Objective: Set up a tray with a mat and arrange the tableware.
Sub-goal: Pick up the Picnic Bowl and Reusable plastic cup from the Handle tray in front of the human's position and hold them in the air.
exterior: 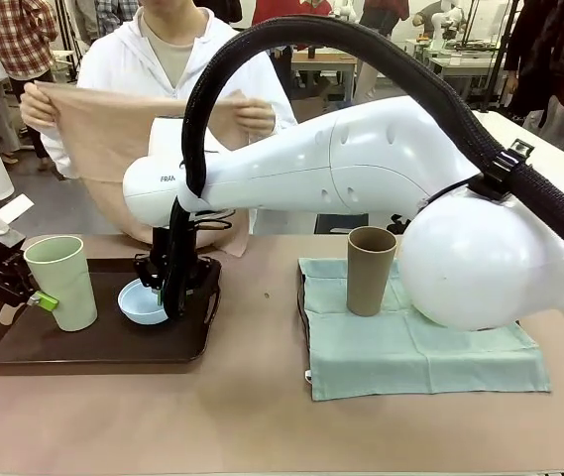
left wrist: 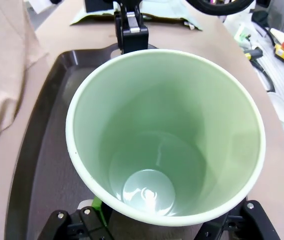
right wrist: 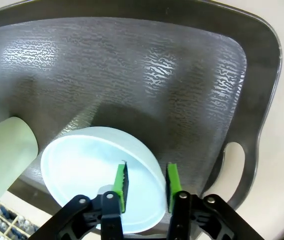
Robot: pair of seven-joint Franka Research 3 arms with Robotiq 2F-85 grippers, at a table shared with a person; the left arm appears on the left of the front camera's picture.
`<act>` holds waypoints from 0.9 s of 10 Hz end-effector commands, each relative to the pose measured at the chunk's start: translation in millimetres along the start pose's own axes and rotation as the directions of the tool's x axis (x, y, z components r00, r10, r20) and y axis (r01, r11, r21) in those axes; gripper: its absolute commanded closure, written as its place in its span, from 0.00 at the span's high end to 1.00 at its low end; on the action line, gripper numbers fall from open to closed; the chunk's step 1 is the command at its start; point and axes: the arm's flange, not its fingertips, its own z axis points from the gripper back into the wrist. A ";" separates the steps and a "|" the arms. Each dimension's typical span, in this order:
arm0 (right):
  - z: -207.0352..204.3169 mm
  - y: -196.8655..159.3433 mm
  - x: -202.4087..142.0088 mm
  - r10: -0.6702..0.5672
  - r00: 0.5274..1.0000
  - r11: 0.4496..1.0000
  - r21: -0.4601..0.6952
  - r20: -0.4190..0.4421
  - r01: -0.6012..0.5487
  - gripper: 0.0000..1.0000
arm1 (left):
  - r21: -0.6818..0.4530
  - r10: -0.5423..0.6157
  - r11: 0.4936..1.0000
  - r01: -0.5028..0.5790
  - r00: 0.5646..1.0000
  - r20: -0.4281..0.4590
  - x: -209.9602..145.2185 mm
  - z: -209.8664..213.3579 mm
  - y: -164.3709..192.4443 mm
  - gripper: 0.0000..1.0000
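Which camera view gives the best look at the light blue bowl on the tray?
The right wrist view: the light blue bowl is close, its inside and most of its rim visible, the right hand closing on its wall. The front view shows it small on the tray, partly hidden behind that hand.

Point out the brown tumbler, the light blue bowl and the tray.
brown tumbler (exterior: 371, 273), front view, side wall.
light blue bowl (right wrist: 79, 170), right wrist view, inside surface.
tray (right wrist: 181, 75), right wrist view, bare textured floor.
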 end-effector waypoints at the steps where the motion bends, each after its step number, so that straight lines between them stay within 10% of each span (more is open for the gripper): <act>1: 1.5 9.4 10.0 0.014 1.000 0.999 -0.030 0.006 -0.014 0.03 | 0.011 -0.031 0.999 0.031 0.999 0.036 -4.9 -5.0 -1.4 0.00; 2: 1.2 9.5 9.2 0.014 1.000 0.999 -0.030 0.003 -0.014 0.00 | 0.011 -0.031 0.999 0.031 0.999 0.036 -4.7 -5.1 -2.1 0.30; 3: 1.2 9.7 9.6 0.011 1.000 0.999 -0.032 0.005 -0.011 0.00 | 0.010 -0.033 0.999 0.032 0.999 0.037 -4.2 -4.2 -1.9 0.30; 4: 0.9 10.3 9.4 0.008 1.000 0.999 -0.035 0.007 -0.008 0.00 | 0.014 -0.032 0.999 0.031 0.999 0.038 -3.4 -2.9 -2.0 0.00; 5: 0.6 10.2 9.3 0.004 1.000 0.999 -0.040 0.008 -0.004 0.00 | 0.017 -0.032 0.999 0.031 0.999 0.038 -2.4 -1.0 -2.7 0.30; 6: 3.0 9.3 8.1 -0.006 1.000 0.998 -0.062 0.011 0.007 0.00 | 0.025 -0.027 0.999 0.026 0.999 0.037 1.4 4.1 -5.6 0.00; 9: 66.8 1.3 -25.4 -0.009 1.000 0.996 -0.083 0.016 0.011 0.00 | 0.126 0.019 0.992 -0.026 0.998 0.061 57.2 49.0 -39.8 0.00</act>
